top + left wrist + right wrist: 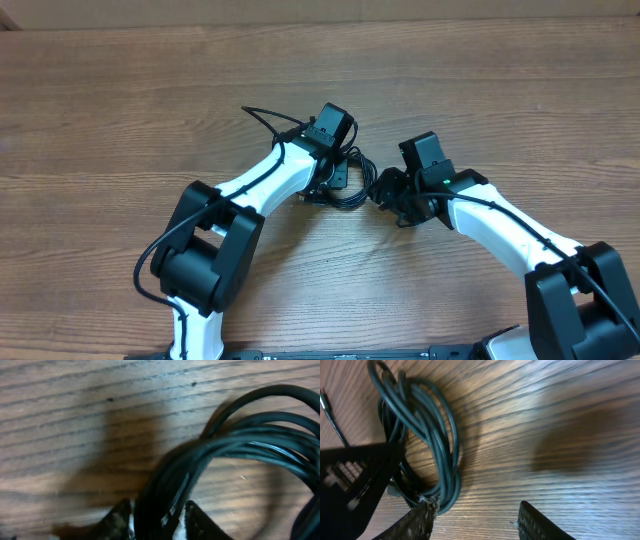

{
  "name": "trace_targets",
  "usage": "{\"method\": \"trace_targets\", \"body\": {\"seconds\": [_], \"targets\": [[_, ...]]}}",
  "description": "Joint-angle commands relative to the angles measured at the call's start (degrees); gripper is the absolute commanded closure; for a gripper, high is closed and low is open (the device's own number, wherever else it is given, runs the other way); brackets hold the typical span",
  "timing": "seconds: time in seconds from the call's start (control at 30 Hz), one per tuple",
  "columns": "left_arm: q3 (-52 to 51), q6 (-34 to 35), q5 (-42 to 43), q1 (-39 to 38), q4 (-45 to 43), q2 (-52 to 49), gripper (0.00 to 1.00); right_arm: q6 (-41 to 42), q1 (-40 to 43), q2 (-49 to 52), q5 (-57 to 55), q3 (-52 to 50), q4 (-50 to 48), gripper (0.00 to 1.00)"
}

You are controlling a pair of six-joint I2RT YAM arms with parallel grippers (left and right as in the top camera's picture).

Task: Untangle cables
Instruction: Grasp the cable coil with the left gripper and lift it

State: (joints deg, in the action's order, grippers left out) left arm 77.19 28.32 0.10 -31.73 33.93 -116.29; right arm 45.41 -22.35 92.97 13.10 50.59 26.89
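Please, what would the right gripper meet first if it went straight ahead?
Probably the bare table, seen between the open fingers of the right gripper; the cables lie off that line beside one finger, depth unclear.

No legible text, labels or numbers (any view).

We see a wooden table (pixel 120 110) filling almost the whole view, its brown grain running left to right. Along the far edge a paler strip (pixel 300 8) shows beyond it; what it is we cannot tell. The light is soft and even, and casts blurred shadows on the wood
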Motion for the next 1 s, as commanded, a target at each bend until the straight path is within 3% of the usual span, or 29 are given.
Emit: {"method": "trace_targets", "body": {"seconds": [0.0,0.07,0.13,0.3,0.43,0.57,0.77,0.83,0.87,0.9,0.97], "targets": [[-0.22,-0.02,1.99,-0.02,0.37,-3.91,0.81,0.44,-1.29,1.03,-0.66,0.02,-1.31,0.46],[-0.22,-0.39,3.63,0.07,1.4,-4.66,0.96,0.42,-1.27,1.03,-0.66,0.02,-1.14,0.46],[-0.2,-1.77,4.72,0.26,1.9,-4.55,0.96,0.42,-1.27,1.03,-0.63,0.02,-1.09,0.46],[0.04,-3.15,7.54,1.86,7.39,-4.55,0.86,0.42,-1.27,1.03,-0.66,0.02,-0.92,0.46],[0.28,-6.01,7.48,4.15,16.11,-4.55,0.83,0.42,-1.27,1.03,-0.63,0.02,-0.92,0.44],[0.26,-9.7,3.65,5.77,24.68,-4.57,0.76,0.42,-1.27,1.03,-0.66,0.02,-0.9,0.41],[0.26,-9.7,-1.25,6.64,33.77,-4.57,0.72,0.42,-1.27,1.03,-0.63,0.02,-0.66,0.42],[0.26,-9.68,-2.03,6.69,35.32,-4.57,0.63,0.42,-1.27,1.03,-0.63,0.02,-0.66,0.42],[0.26,-9.68,-2.01,6.69,35.47,-4.57,0.38,0.42,-1.27,1.03,-0.63,0.02,-0.66,0.41],[0.26,-9.68,-1.95,6.69,35.47,-4.57,0.31,0.42,-1.27,1.03,-0.63,0.02,-0.66,0.41],[0.26,-9.62,-1.33,6.69,35.5,-4.57,0.29,0.42,-1.27,1.03,-0.63,0.02,-0.66,0.41]]}}
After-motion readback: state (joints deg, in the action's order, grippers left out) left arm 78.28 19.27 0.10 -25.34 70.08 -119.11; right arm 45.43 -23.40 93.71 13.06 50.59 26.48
